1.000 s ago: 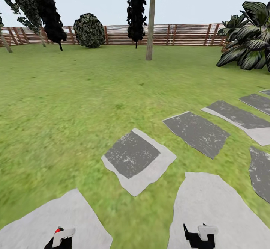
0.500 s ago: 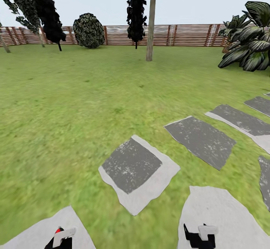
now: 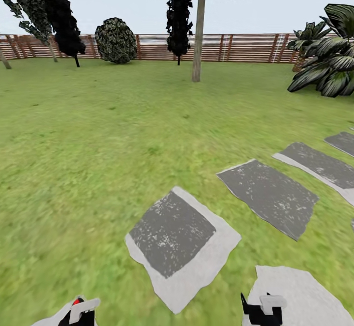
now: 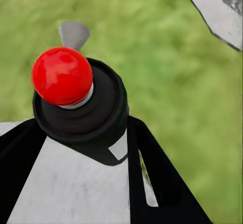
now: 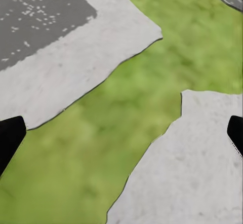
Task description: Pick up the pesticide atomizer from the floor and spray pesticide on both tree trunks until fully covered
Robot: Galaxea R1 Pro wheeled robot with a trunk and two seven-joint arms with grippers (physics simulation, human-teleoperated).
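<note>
1. Lawn (image 3: 98, 134) runs to a slatted fence (image 3: 246, 46); 1 bare grey-brown tree trunk (image 3: 198, 36) stands far ahead, near the fence.
2. Grey paving slabs (image 3: 179, 240) lie in the grass just ahead.
3. Left pincer (image 3: 78, 313) at the head view's lower edge; a red knob (image 4: 62, 75) sits before the left wrist camera; grip state cannot be told.
4. Right pincer (image 3: 260, 311) released, dark fingertips (image 5: 10, 140) spread wide over slab and grass.

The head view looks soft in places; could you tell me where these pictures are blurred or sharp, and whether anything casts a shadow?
Head view: lawn smeared and textureless, fence and tree trunk crisper, no cast shadows, flat even light. Left wrist view: red knob sharp with a small highlight, grass behind blurred. Right wrist view: paving stones fairly clear, grass soft.
</note>
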